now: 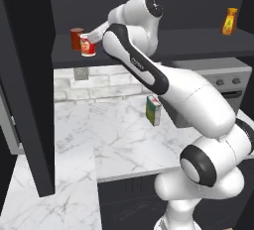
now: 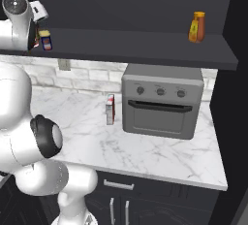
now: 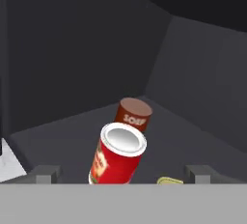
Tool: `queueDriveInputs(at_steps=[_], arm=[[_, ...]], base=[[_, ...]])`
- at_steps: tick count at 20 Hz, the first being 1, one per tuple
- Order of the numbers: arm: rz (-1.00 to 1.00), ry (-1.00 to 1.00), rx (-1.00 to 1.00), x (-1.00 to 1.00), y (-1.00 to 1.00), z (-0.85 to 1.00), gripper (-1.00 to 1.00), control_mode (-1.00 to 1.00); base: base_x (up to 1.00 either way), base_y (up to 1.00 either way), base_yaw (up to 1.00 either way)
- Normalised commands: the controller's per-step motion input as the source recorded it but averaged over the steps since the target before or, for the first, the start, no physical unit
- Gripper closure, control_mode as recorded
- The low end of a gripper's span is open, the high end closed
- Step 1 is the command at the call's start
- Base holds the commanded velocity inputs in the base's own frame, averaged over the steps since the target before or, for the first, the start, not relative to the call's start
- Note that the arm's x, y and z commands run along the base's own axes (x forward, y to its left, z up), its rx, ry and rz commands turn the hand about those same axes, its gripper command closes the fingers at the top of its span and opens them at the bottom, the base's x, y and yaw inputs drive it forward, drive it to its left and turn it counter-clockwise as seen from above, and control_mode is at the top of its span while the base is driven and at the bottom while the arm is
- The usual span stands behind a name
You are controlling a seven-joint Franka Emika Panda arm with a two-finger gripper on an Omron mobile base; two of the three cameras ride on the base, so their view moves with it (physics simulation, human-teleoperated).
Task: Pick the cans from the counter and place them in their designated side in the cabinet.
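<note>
Right now the arm reaches up to the left end of the cabinet (image 1: pixel 30 75) shelf. End effector (image 3: pixel 123 172) is spread wide, holding nothing; its two fingertips (image 3: pixel 46 174) stand either side of the red can (image 3: pixel 118 155), apart from it. Red can sits upright on the shelf (image 1: pixel 198 43), white top showing, near the shelf's front edge. Just behind it is the darker can (image 3: pixel 134 114), brownish top, "SOUP" lettering, near the back corner. From the left base camera the red can (image 1: pixel 88 45) is just right of the darker can (image 1: pixel 76 38). Tin (image 2: pixel 45 40), yellow top and blue label, stands on the same left end of the shelf, close by the hand. Orange bottle (image 2: pixel 196 27) stands far off at the shelf's right end. Down on the white marble surface (image 2: pixel 160 153) a carton (image 2: pixel 110 109) is upright just left of the grey oven (image 2: pixel 162 104).
</note>
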Motion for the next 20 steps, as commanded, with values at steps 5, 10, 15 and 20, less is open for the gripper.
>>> queueDriveInputs(at_steps=[5, 10, 15, 20], arm=[[0.01, -0.1, 0.03, -0.49, -0.36, 0.0, -1.0, -1.0], [0.0, -0.08, 0.01, -0.54, -0.35, 0.0, -1.0, -1.0], [0.0, -0.06, 0.0, -0.62, -0.34, 0.0, -1.0, -1.0], [0.0, -0.07, 0.0, -0.72, -0.3, -0.05, -1.0, -1.0]], base=[[0.0, 0.0, 0.0], [0.0, 0.0, 0.0], [0.0, 0.0, 0.0], [0.0, 0.0, 0.0]])
